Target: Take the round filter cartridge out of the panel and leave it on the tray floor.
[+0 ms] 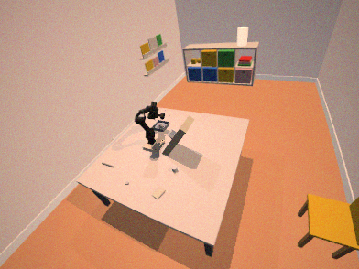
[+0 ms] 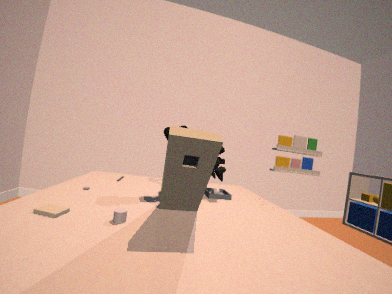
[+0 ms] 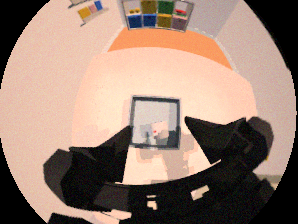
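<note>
Cartridge (image 3: 160, 128) lies inside the tray (image 1: 157, 130) (image 2: 220, 197) (image 3: 156, 97), near the tilted panel (image 1: 176, 143) (image 2: 186, 186).

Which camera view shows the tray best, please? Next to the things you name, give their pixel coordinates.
The wrist view: it looks down into the tray (image 1: 156, 128) (image 2: 223, 198) (image 3: 132, 122), showing all four walls. The top view shows it small, beneath the gripper (image 1: 163, 116) (image 3: 159, 122); the exterior view, partly behind the panel (image 2: 187, 185).

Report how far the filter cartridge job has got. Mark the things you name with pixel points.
Looks done: the gripper (image 1: 162, 116) (image 3: 159, 124) is open with nothing between its fingers, above the tray (image 1: 155, 123) (image 2: 230, 196) (image 3: 179, 122). A pale piece (image 3: 159, 129) with a red dot lies in the tray, probably the cartridge. In hand: nothing. Left: apparently nothing, if that piece is the cartridge and at rest.
</note>
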